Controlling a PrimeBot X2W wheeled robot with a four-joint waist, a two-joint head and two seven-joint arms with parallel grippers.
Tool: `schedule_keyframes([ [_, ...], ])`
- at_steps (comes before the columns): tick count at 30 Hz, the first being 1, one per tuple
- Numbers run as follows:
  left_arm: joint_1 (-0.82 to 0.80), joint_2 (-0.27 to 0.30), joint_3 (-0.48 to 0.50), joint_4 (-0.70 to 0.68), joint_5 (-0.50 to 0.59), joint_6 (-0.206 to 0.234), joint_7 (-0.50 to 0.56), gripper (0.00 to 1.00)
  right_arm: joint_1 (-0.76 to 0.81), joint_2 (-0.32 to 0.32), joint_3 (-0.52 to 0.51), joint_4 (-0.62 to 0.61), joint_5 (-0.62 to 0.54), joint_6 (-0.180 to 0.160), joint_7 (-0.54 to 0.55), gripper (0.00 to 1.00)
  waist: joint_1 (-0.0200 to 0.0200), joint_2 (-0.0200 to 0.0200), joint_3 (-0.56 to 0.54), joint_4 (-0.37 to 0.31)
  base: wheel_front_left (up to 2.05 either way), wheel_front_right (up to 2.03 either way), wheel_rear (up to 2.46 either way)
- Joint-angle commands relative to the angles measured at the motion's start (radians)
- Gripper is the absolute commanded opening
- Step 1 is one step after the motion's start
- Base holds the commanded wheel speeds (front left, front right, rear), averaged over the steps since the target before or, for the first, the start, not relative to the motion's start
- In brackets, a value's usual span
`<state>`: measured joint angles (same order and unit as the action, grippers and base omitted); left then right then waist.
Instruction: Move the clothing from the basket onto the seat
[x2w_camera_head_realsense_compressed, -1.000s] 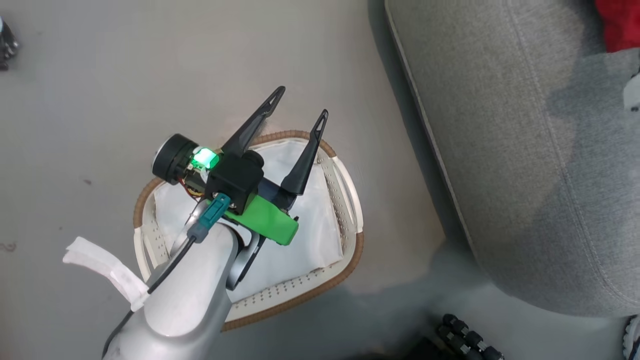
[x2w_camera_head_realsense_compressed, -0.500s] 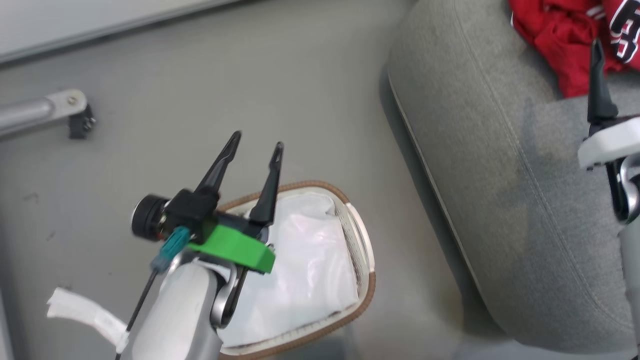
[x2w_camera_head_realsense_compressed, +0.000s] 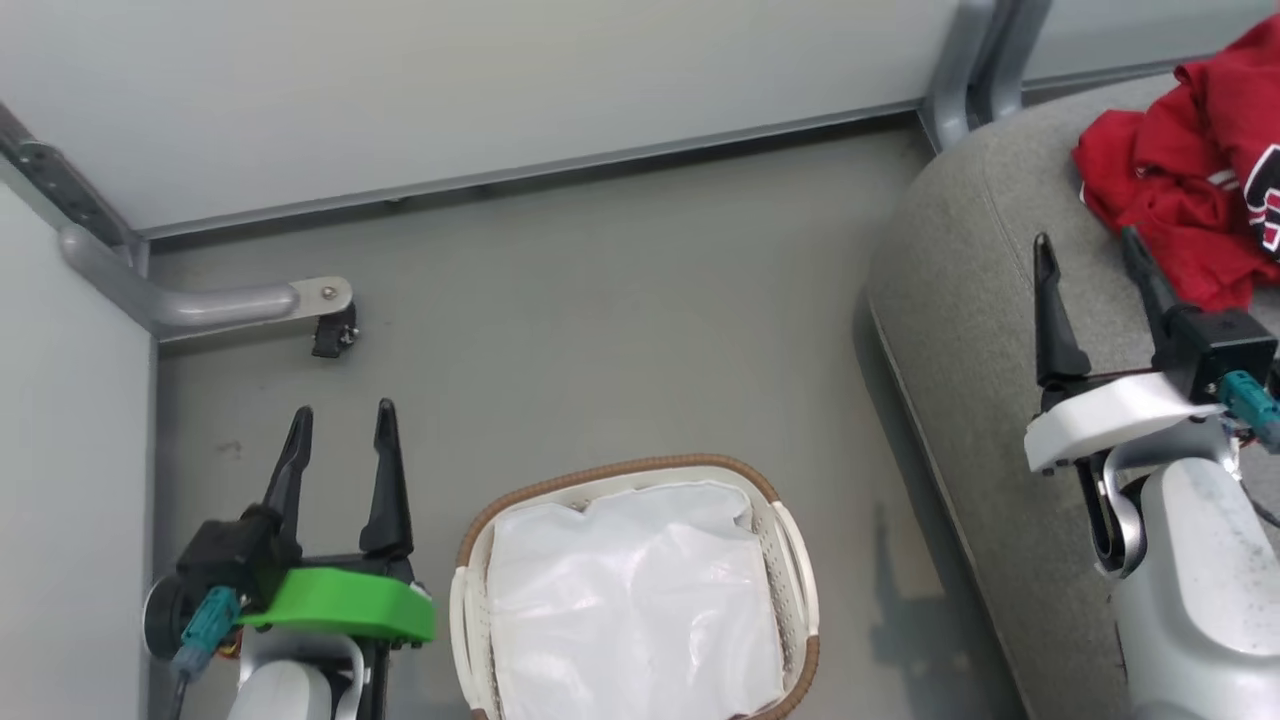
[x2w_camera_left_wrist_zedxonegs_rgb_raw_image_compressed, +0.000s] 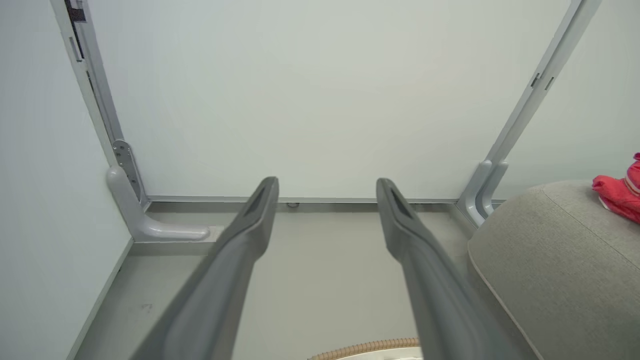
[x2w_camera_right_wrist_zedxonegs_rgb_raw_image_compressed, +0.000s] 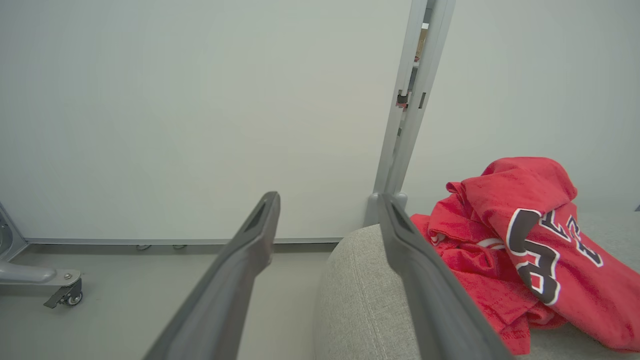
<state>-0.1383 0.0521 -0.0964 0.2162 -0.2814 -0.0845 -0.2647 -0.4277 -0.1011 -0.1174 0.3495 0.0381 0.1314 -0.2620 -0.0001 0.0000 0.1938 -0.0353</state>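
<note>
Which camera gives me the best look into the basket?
Head view: it looks down into the basket, showing the white liner with nothing red on it. The left wrist view catches a sliver of its brown rim.

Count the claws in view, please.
2. The left claw hangs open over the floor, left of the basket; the right claw hangs open over the seat, near the clothing.

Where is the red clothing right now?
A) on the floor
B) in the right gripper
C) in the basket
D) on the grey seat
D: the red clothing lies heaped on the grey seat, the basket shows its white liner, and the right gripper is open.
</note>
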Motion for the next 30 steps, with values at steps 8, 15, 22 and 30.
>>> schedule_keyframes([
  [8,0.123,-0.001,0.025,-0.014,-0.015,0.012,0.001,1.0,0.135,0.045,0.006,-0.025,0.007,-0.001,-0.004,1.0,0.0001,0.0,-0.128,0.121,0.0,0.0,0.0],
  [15,0.154,-0.002,0.006,-0.003,-0.032,0.021,0.001,1.0,0.225,0.048,0.051,-0.016,0.1,-0.001,-0.004,1.0,0.0001,0.0,-0.152,0.13,0.0,0.0,0.0],
  [22,0.163,-0.001,-0.014,0.012,-0.054,0.025,0.001,1.0,0.286,0.049,0.098,-0.016,0.136,-0.001,-0.004,1.0,0.0001,0.0,-0.171,0.11,0.0,0.0,0.0],
  [30,0.167,-0.001,-0.015,0.036,-0.051,0.025,0.001,1.0,0.306,0.049,0.127,-0.014,0.143,-0.001,-0.004,1.0,0.0001,0.0,-0.178,0.092,0.0,0.0,0.0],
])
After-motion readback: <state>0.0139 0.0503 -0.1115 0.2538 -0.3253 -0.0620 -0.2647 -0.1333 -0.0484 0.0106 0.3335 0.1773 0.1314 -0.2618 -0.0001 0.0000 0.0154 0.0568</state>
